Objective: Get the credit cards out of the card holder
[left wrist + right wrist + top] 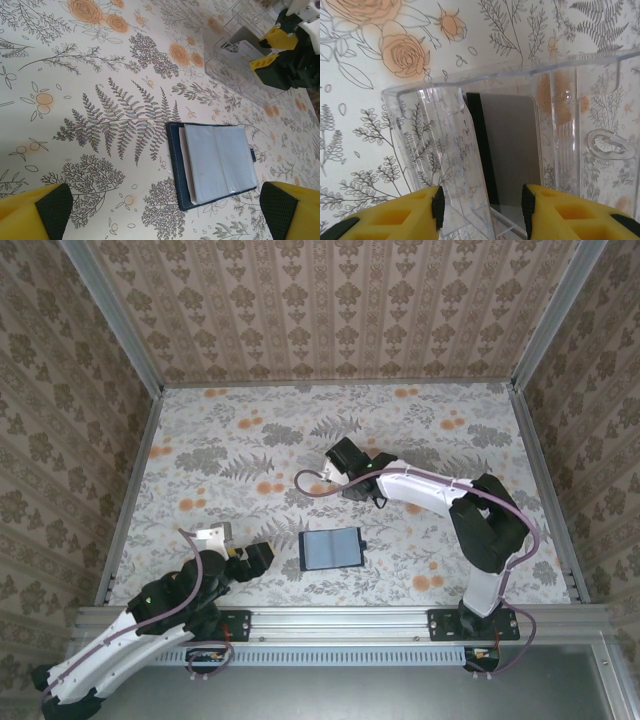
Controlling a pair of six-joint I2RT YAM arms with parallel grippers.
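The card holder [330,549] lies open on the table, dark navy with grey-blue inner panels [215,162]. A pale edge shows under its left panel. My left gripper [165,220] hovers open just left of it, its yellow fingertips [42,210] wide apart with nothing between them; it is also in the top view [240,548]. My right gripper [481,205] is open above a clear plastic tray [560,80]. Two credit cards [512,145], one greyish with a dark stripe and one whitish, lie inside the tray, free of the fingers. The tray's inner wall stands between the jaws.
The clear tray [235,60] sits behind the card holder, with the right gripper [270,49] over it. The right arm [430,490] stretches across the right half of the table. Metal rails [130,490] and patterned walls border the floral table.
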